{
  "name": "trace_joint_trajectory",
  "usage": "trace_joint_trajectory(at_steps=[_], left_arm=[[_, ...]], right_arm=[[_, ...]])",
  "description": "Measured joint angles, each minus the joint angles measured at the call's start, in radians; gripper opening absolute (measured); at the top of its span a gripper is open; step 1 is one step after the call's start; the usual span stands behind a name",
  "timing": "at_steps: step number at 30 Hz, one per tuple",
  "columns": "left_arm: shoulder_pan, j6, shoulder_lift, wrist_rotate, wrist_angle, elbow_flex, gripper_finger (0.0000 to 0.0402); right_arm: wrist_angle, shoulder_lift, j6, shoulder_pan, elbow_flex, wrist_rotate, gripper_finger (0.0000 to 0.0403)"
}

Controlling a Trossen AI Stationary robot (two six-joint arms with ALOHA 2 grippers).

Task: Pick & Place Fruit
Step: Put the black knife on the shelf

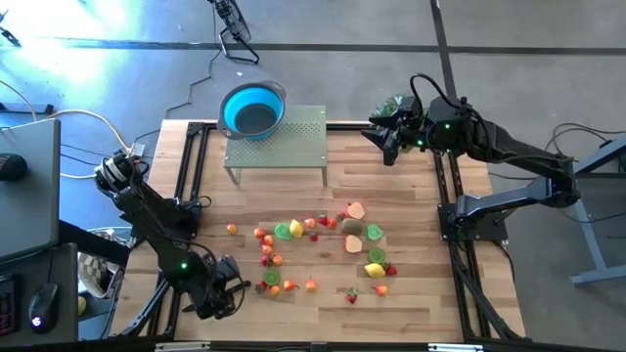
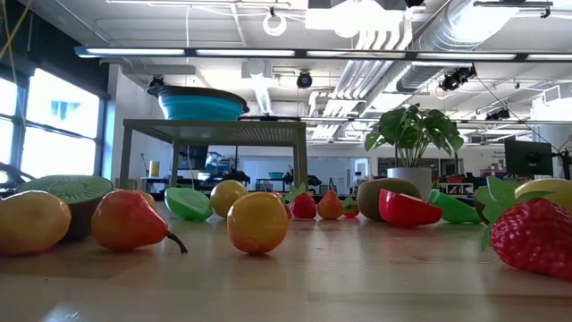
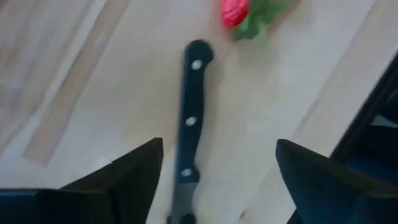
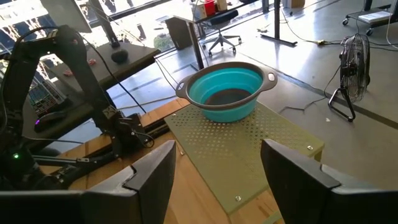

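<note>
1. Butcher-block wood makes up my table (image 1: 411,186), framed by black rails, with grey concrete floor all round. The low view looks past it into an open workshop with big windows, exposed ducts and a potted plant (image 2: 413,143).
2. Two arms are in play. My left gripper (image 1: 238,281) sits at the near left corner of the table; my right gripper (image 1: 383,137) hangs at the far right edge.
3. Left pincer state: jaws spread wide, holding nothing. The left wrist view shows one black-handled knife (image 3: 189,124) lying flat on the wood between the two fingers, with a strawberry (image 3: 235,11) just beyond the handle's end.
4. Right pincer state: fingers parted, nothing between them. Ahead of it in the right wrist view stand one perforated green stand (image 4: 249,149) and one blue bowl (image 4: 225,92) resting on top of it.
5. Fruit (image 1: 332,222): I count roughly two dozen pieces scattered mid-table, to the right of the left gripper and well short of the bowl. None is in the bowl that I can see.
6. Only the left wrist view shows the knife clearly; in the high view its handle sticks out from under the arm. Only the low view shows shapes clearly: a pear (image 2: 130,221), a kiwi half (image 2: 67,192), lemons.
</note>
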Motion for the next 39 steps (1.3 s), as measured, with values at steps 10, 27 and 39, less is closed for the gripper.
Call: trace_joint_trajectory(at_steps=[10,27,39], left_arm=[[0.000,-0.026,0.015,-0.064,-0.015,0.000,0.0294],[0.000,-0.031,0.149,0.046,0.037,0.000,0.0273],[0.000,-0.048,0.212,0.118,0.021,0.005,0.0273]], right_arm=[[0.000,0.000,0.000,0.000,0.000,0.000,0.0228],[-0.002,0.000,0.000,0.000,0.000,0.001,0.0228],[-0.002,0.000,0.000,0.000,0.000,0.000,0.0228]])
